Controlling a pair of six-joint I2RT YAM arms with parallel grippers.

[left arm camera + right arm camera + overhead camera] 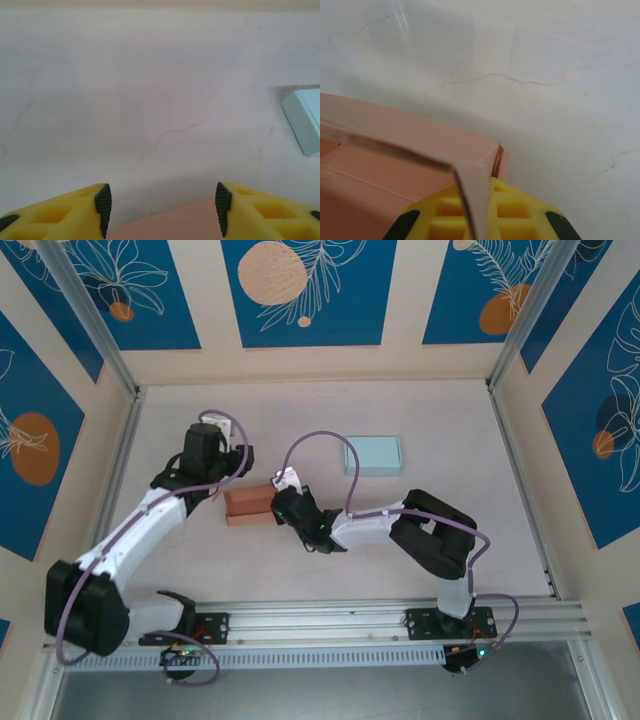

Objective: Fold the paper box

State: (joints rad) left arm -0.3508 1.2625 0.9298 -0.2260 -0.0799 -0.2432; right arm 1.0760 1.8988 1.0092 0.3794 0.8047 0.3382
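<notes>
The salmon paper box [248, 505] lies left of centre in the overhead frame on the pale table [440, 410], with the left gripper [232, 483] near its upper left edge. Its jaws stand apart, and whether the pads [103, 210] touch the box cannot be told. The right gripper [480, 216], at the box's right end, is clamped on an upright flap, and bare table lies beyond, up to a light blue box [373, 455] well apart at upper right.

paper box [248, 505] | salmon-pink | partly folded, one flap raised | centre-left
</notes>
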